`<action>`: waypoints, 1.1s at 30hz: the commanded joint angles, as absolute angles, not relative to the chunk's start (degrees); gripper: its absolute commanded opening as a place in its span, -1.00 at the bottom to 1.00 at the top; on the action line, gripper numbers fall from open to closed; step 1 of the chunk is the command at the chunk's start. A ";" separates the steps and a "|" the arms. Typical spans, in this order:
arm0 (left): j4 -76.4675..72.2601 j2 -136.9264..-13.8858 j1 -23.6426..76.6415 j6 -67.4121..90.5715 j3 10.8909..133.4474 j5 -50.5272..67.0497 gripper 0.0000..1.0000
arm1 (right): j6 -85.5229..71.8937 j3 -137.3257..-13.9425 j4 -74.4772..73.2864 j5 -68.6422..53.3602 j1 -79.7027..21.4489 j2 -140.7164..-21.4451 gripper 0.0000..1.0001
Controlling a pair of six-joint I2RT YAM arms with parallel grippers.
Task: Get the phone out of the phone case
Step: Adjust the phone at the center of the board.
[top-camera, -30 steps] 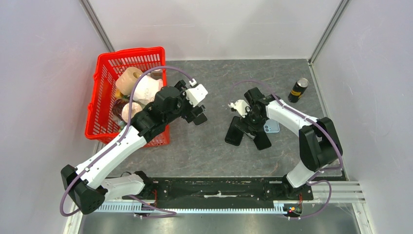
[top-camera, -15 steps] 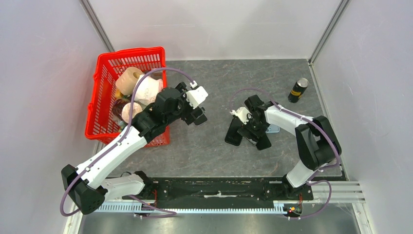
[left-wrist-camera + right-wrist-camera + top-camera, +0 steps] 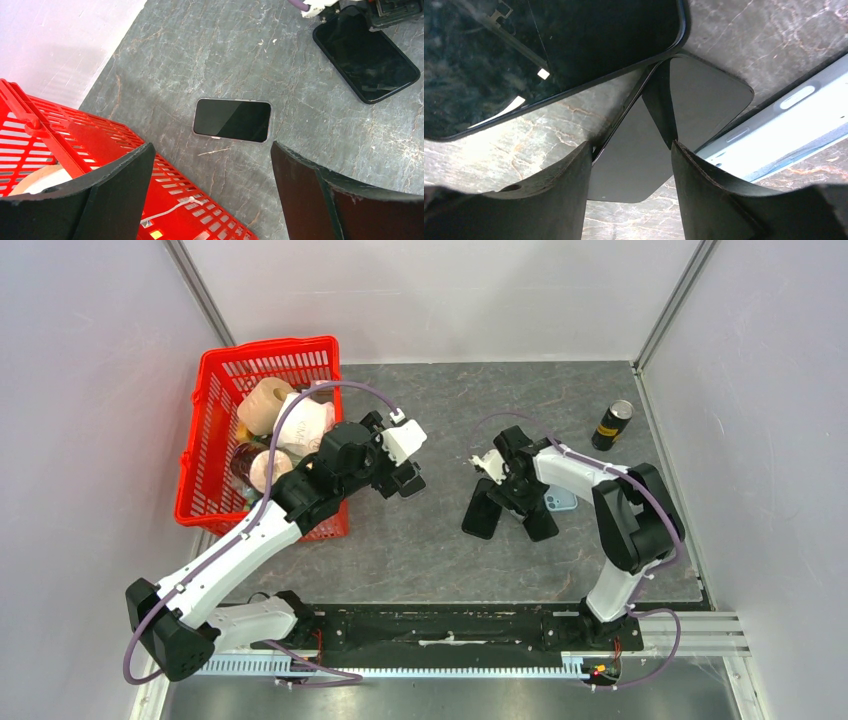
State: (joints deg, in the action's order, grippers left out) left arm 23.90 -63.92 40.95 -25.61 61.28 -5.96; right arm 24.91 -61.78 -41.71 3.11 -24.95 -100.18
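A large black phone (image 3: 482, 515) lies on the table, its dark screen filling the top left of the right wrist view (image 3: 549, 50). A separate dark phone lies beside it and shows as a black piece (image 3: 540, 526) in the top view. My right gripper (image 3: 511, 490) hangs low over that second phone, its jaws apart on either side of it. A light blue case (image 3: 561, 501) lies just right of it (image 3: 784, 120). My left gripper (image 3: 212, 195) is open and empty above a smaller black phone (image 3: 232, 120).
A red basket (image 3: 270, 345) with paper rolls and bottles stands at the left, its wall under my left fingers (image 3: 90, 150). A dark can (image 3: 612, 424) stands at the far right. Grey walls close in the table on three sides.
My right wrist has lowered and turned a little over the dark phones. The phones and the left arm have hardly moved.
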 commanded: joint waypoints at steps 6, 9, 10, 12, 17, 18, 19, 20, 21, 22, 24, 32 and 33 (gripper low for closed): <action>22.02 -62.85 41.02 -26.36 61.08 -6.77 0.85 | 20.39 -67.62 -34.89 3.94 -24.46 -108.85 0.12; 21.97 -62.88 40.96 -26.36 61.01 -6.84 0.86 | 18.90 -69.55 -34.47 4.67 -24.29 -110.43 0.10; 21.97 -62.91 40.96 -26.37 60.95 -6.96 0.86 | 18.37 -70.27 -34.30 4.88 -24.15 -111.04 0.09; 21.91 -62.87 41.00 -26.55 61.00 -7.03 0.86 | 17.34 -71.84 -34.19 5.02 -23.70 -112.06 0.08; 21.88 -62.78 40.96 -26.71 60.91 -7.19 0.86 | 16.52 -74.79 -34.52 4.45 -22.62 -113.64 0.06; 21.97 -62.69 40.96 -26.65 60.99 -7.14 0.86 | 16.50 -74.92 -34.74 3.69 -22.36 -112.71 0.07; 22.05 -62.47 40.96 -26.75 61.07 -7.22 0.86 | 16.58 -74.81 -35.11 2.97 -22.25 -111.33 0.10; 22.02 -62.39 40.96 -26.77 61.08 -7.31 0.86 | 16.59 -74.84 -35.64 2.24 -22.24 -109.81 0.14; 21.97 -62.28 40.96 -26.87 61.01 -7.32 0.86 | 17.00 -74.81 -36.65 1.36 -22.23 -108.62 0.19; 21.95 -62.15 40.96 -27.05 60.98 -7.39 0.85 | 17.37 -74.80 -37.70 0.25 -22.21 -106.60 0.25; 21.80 -61.97 40.96 -27.05 61.00 -7.38 0.86 | 18.64 -74.08 -40.34 -2.44 -22.21 -102.75 0.36; 21.64 -61.79 40.96 -26.58 60.72 -6.86 0.86 | 31.17 -63.78 -49.15 -2.68 -22.11 -88.35 0.53; 21.62 -61.81 40.96 -26.50 60.73 -6.79 0.86 | 33.11 -61.71 -49.60 -1.91 -22.18 -86.96 0.53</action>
